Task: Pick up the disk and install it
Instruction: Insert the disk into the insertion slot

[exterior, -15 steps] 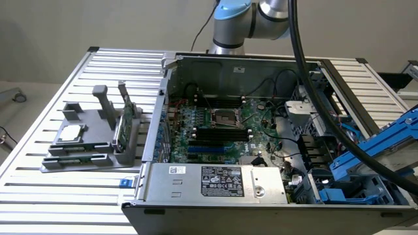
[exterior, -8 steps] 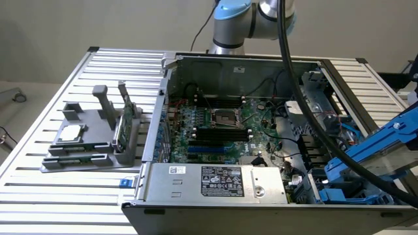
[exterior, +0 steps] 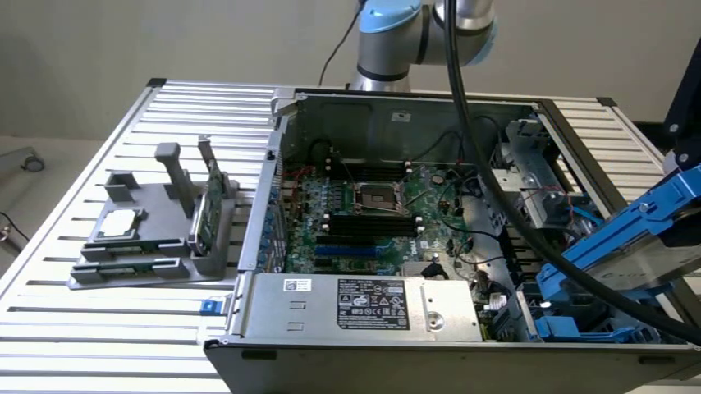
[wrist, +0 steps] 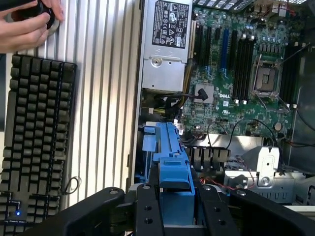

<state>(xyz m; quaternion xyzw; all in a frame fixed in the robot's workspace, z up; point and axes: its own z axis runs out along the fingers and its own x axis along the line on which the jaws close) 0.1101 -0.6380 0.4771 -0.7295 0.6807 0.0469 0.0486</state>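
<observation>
Wrist view: the gripper point(wrist: 173, 199) grips the disk point(wrist: 170, 147) edge-on between half-closed fingers. The disk's long axis runs straight out from the jaws, toward the drive corner of the case point(wrist: 135, 123). Just beyond lies the board point(wrist: 236, 64), marked DELL. Farther off, the supply point(wrist: 167, 44) carries a printed label, too small to read. Seen from the exterior view, the disk hangs tilted over the case.

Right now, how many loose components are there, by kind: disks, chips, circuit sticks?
disk: 1, gripped in the claw
silver chip: 1
green circuit sticks: 2
Total: 4
</observation>
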